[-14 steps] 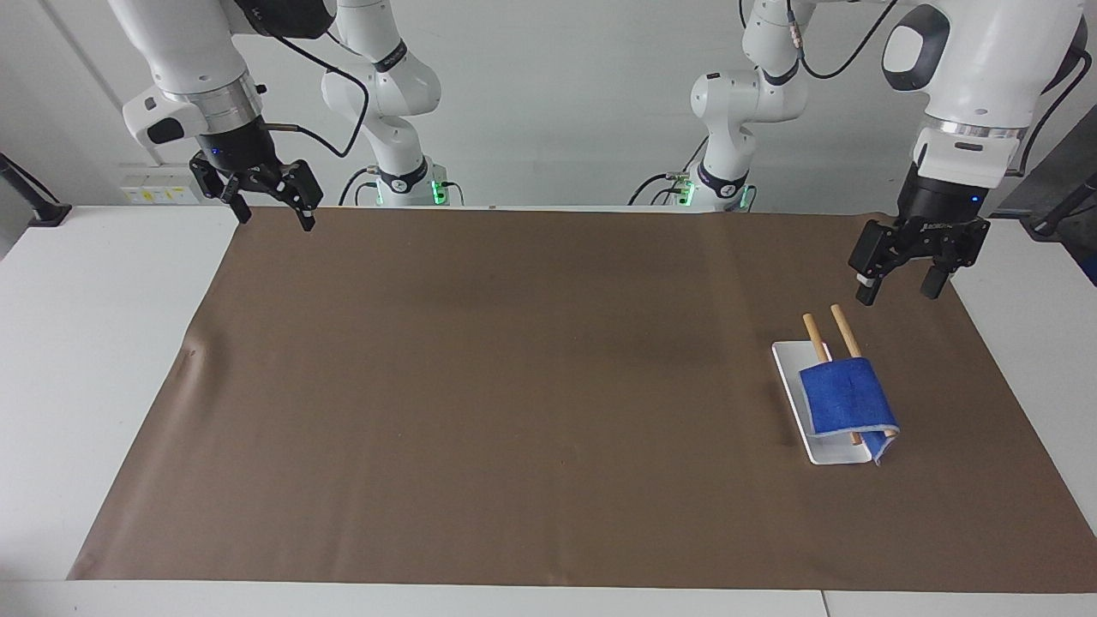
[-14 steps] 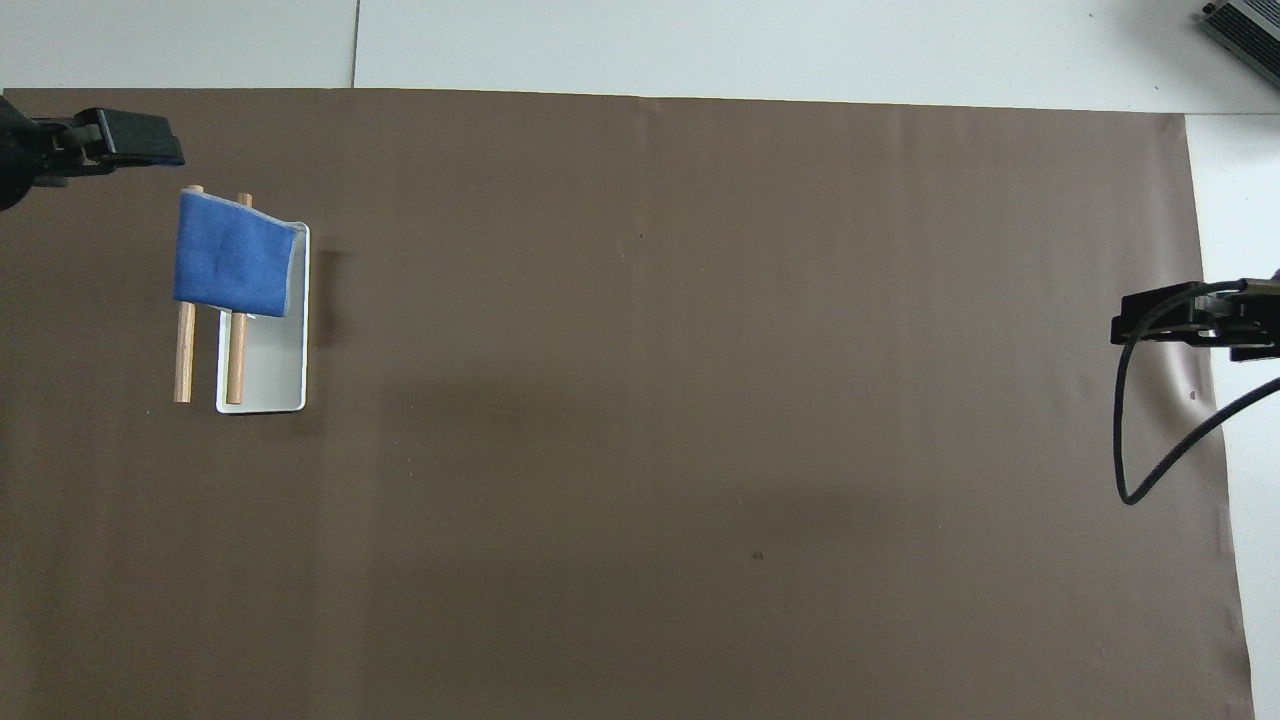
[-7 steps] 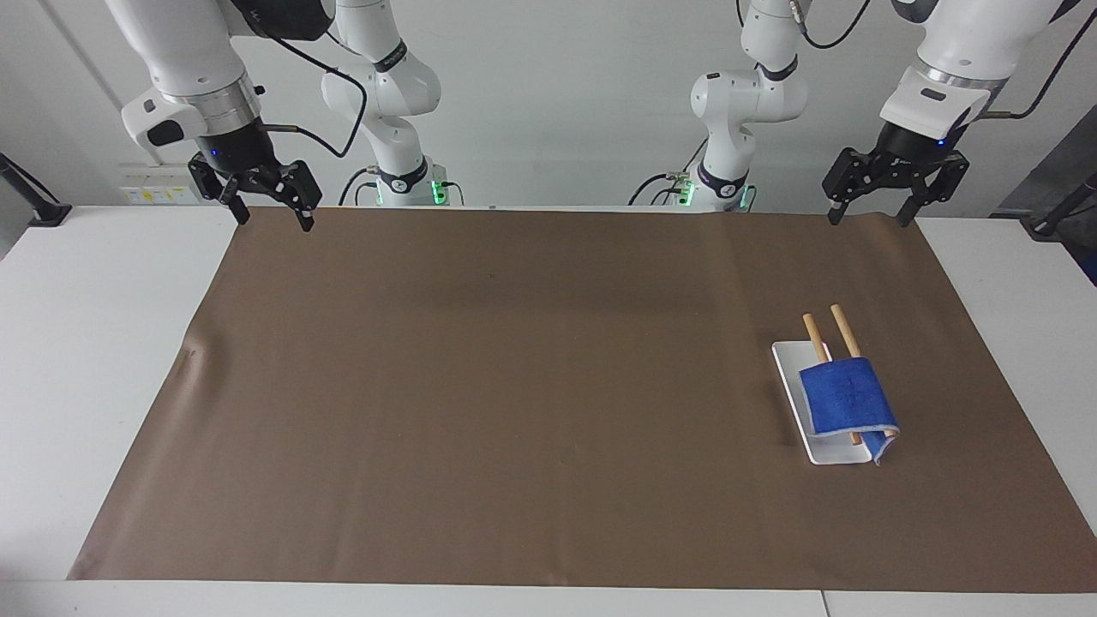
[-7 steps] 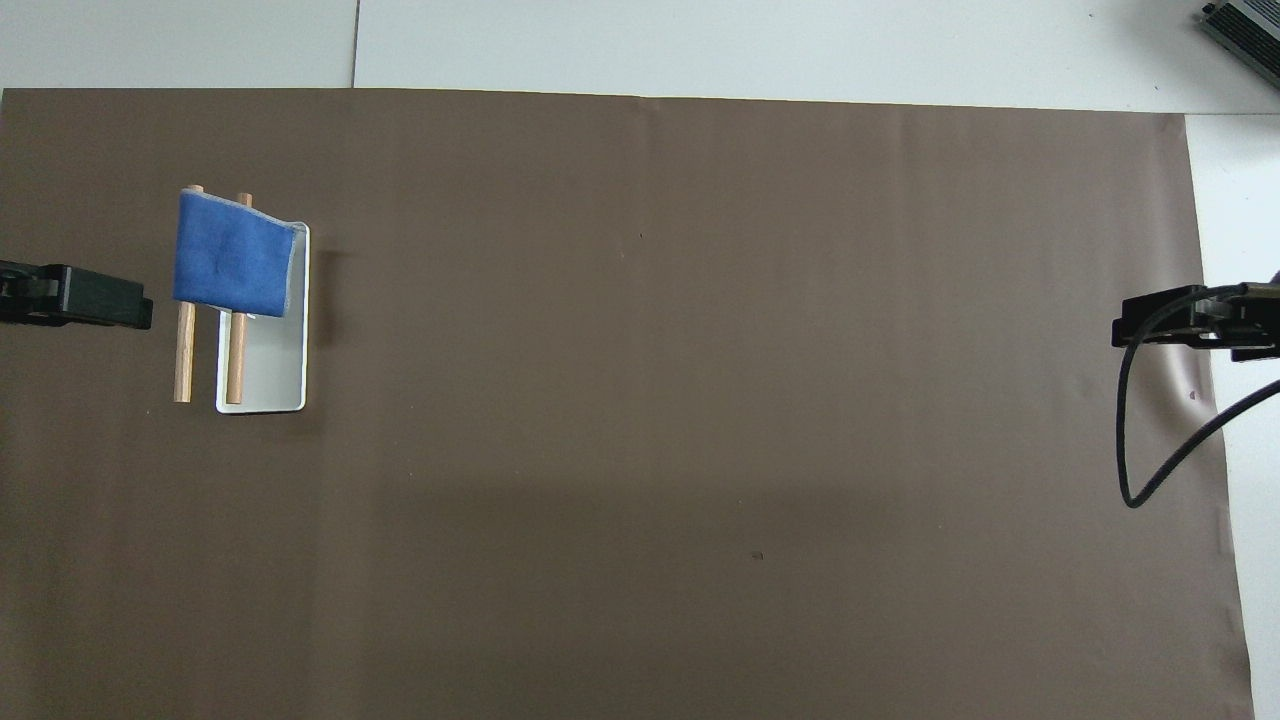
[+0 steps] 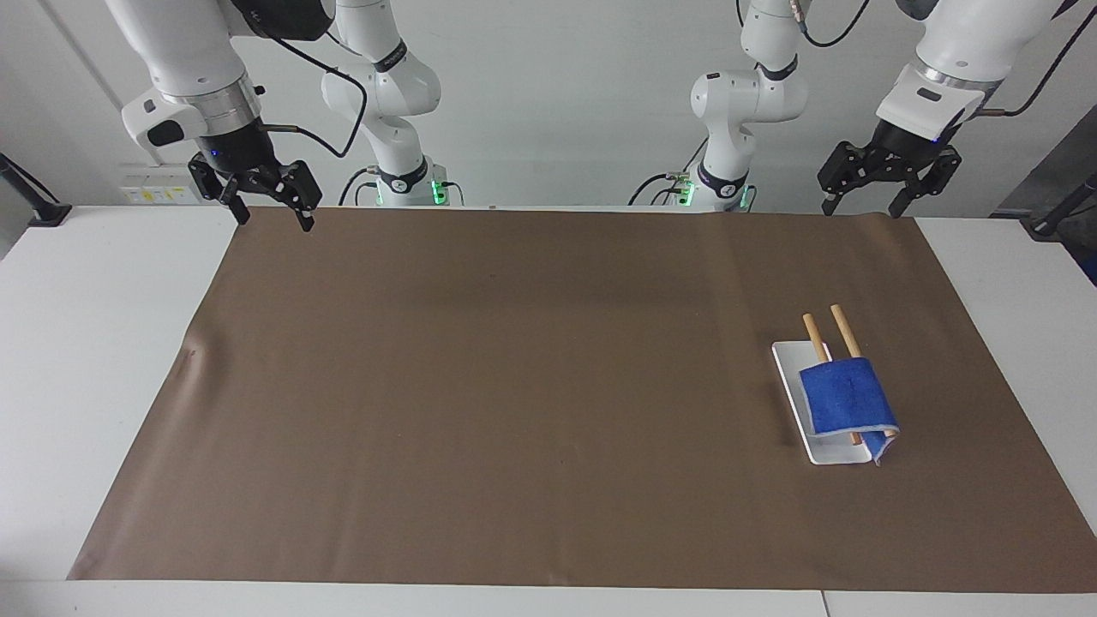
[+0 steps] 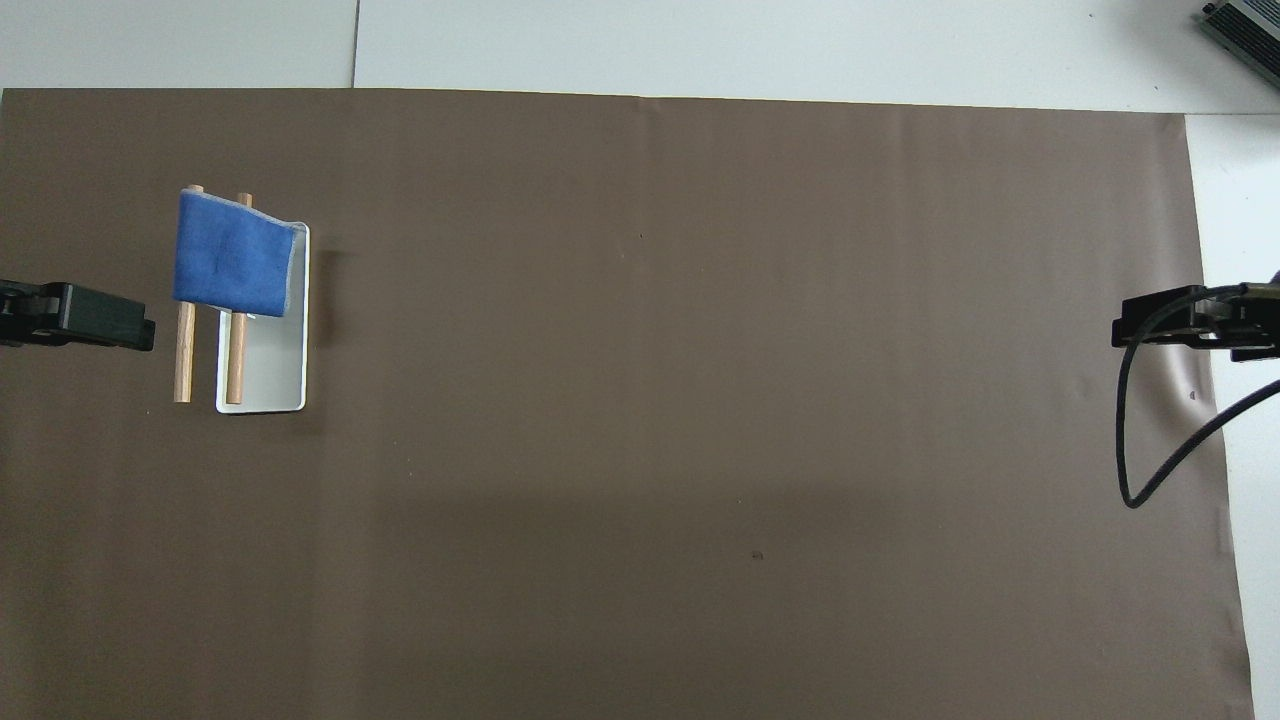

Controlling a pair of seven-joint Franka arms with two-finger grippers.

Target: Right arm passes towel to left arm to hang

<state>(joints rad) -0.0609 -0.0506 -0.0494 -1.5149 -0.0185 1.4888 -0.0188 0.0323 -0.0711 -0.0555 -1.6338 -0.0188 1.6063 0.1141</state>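
Because the towel (image 5: pixel 848 398) already lay draped over both wooden rods (image 5: pixel 843 331) of the white rack (image 5: pixel 794 387) toward the left arm's end, I judged the hanging done. Both sets of jaws stood wide and empty above the brown mat (image 5: pixel 514 386) on my white bench (image 5: pixel 94 343), white wall (image 5: pixel 557 86) above.

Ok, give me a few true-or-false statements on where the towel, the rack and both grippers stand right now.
1. The small bright-blue terry towel hangs over both wooden rods. True.
2. The left gripper holds the towel. False: it is open, empty, raised over the brown mat's edge.
3. The right gripper is open. True.
4. The rods' white base sits at the right arm's end. False: left arm's end.
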